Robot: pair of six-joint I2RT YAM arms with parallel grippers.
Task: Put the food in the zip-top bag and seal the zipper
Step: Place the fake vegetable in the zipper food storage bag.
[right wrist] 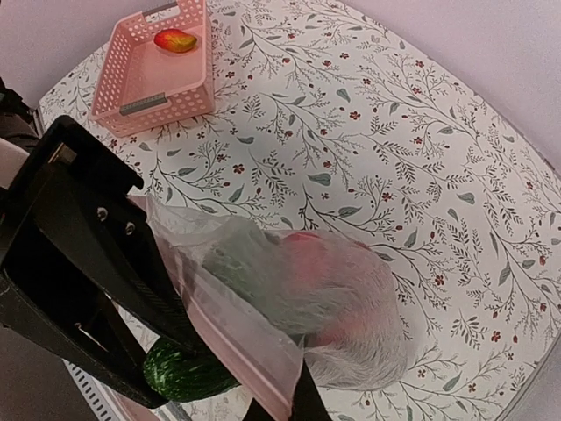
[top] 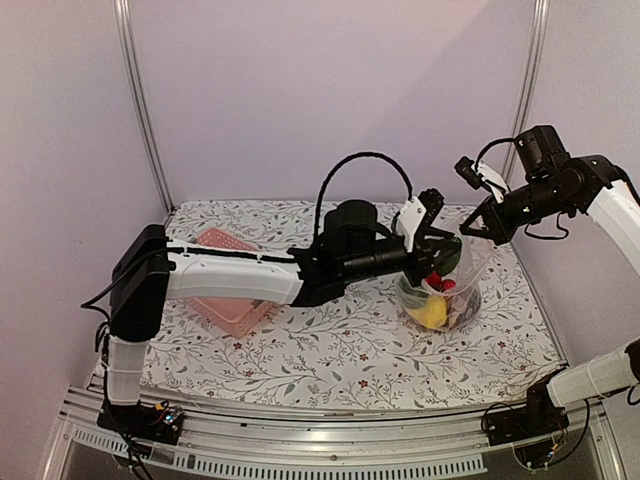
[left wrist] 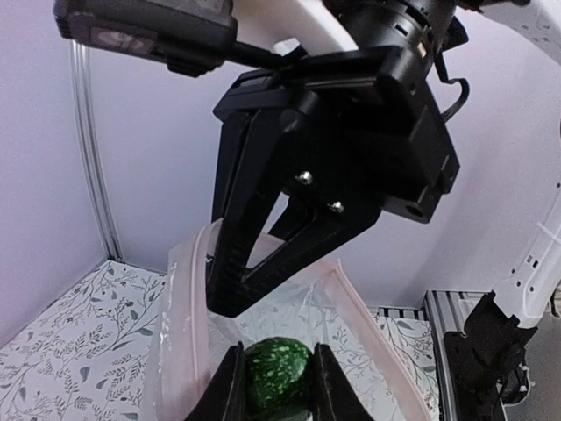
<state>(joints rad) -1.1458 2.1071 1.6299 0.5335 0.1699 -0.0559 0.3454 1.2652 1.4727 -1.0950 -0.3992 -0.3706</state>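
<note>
The clear zip-top bag [top: 472, 272] stands open on the table with red, yellow and green food [top: 432, 310] inside. My right gripper [top: 480, 228] is shut on the bag's mouth edge and holds it up. In the right wrist view the bag [right wrist: 351, 289] hangs from that gripper [right wrist: 291, 396]. My left gripper [left wrist: 279, 386] is shut on a dark green speckled vegetable [left wrist: 276, 373] at the bag's mouth, between the pinkish zipper [left wrist: 186, 298] strips. The vegetable [right wrist: 188, 373] also shows in the right wrist view, beside the zipper [right wrist: 232, 338].
The pink latticed basket [right wrist: 145, 105] sits at the table's far left, partly behind my left arm in the top view [top: 215, 240]. One red-yellow piece [right wrist: 175, 40] lies in it. The walls stand close behind and to both sides.
</note>
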